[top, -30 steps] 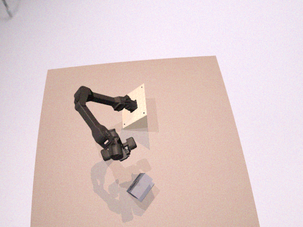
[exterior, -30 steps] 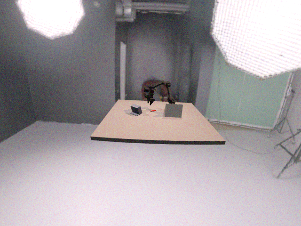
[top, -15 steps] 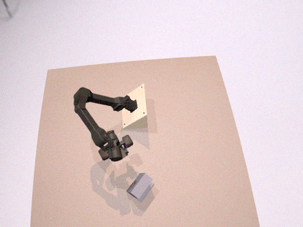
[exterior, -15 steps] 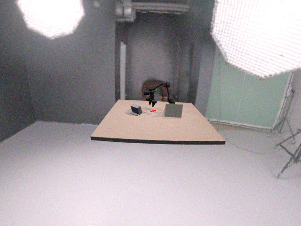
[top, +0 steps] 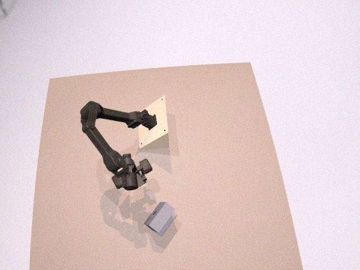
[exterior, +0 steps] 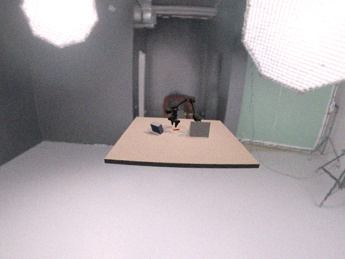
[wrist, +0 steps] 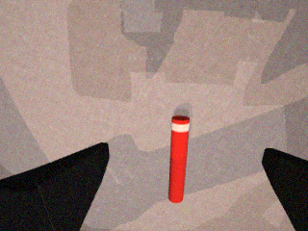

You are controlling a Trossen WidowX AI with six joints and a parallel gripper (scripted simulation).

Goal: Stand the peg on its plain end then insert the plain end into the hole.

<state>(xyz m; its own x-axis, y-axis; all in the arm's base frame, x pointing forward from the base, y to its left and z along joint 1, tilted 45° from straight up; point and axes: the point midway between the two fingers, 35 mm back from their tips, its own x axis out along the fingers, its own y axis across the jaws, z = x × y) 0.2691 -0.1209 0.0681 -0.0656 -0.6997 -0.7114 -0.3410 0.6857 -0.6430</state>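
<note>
My fingers are spread wide and pinch nothing. In the wrist view their 2 dark tips sit at the lower left [wrist: 58, 199] and lower right corners, and the peg [wrist: 180, 160] lies on the tabletop [wrist: 96, 45] in the gap between them, touching neither. The peg is red, with 1 white band [wrist: 181, 127] near the end that points away from my wrist; its plain end points toward me. It lies flat, its length running straight across the line between my fingers.

From the exterior view, my fingers [exterior: 175, 122] point down just above the peg [exterior: 176, 129], apart from it. The peg lies between the small grey sloped block [exterior: 157, 128] on one side and the large sloped panel [exterior: 199, 129] on the other, nearer the block than the panel's far edge.

From the top view, my arm [top: 98, 139] folds back from its foot beside the pale panel [top: 152, 123] and hangs my wrist over the peg, so the peg itself is hidden there. The grey block [top: 160, 218] sits near my wrist, on the side away from the panel, and shows 1 small dark slot on its face.
</note>
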